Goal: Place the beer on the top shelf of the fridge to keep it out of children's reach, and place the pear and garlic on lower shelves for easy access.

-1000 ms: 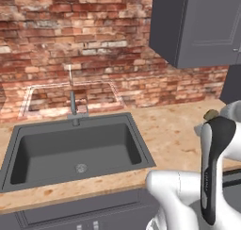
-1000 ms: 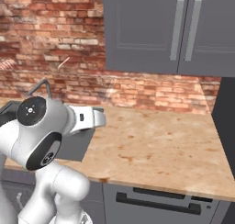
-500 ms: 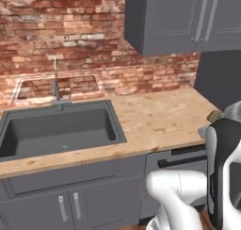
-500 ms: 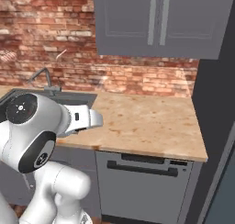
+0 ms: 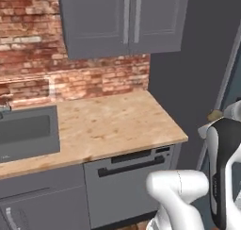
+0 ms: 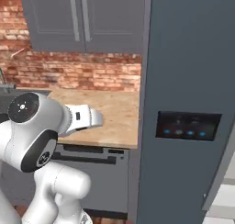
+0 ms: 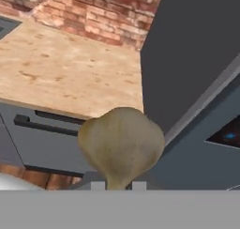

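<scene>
At lower centre of the hand view the garlic sits pinched in nearly closed jaws. Both base views have swung from sink to fridge; shelving seems next.

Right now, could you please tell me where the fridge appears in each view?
Left base view: the fridge stands at the right, past the counter end.
Right base view: its door with the blue-lit panel takes the right half.
Hand view: lower right, behind the garlic.
Shared landmark: the wooden counter on its left.
</scene>
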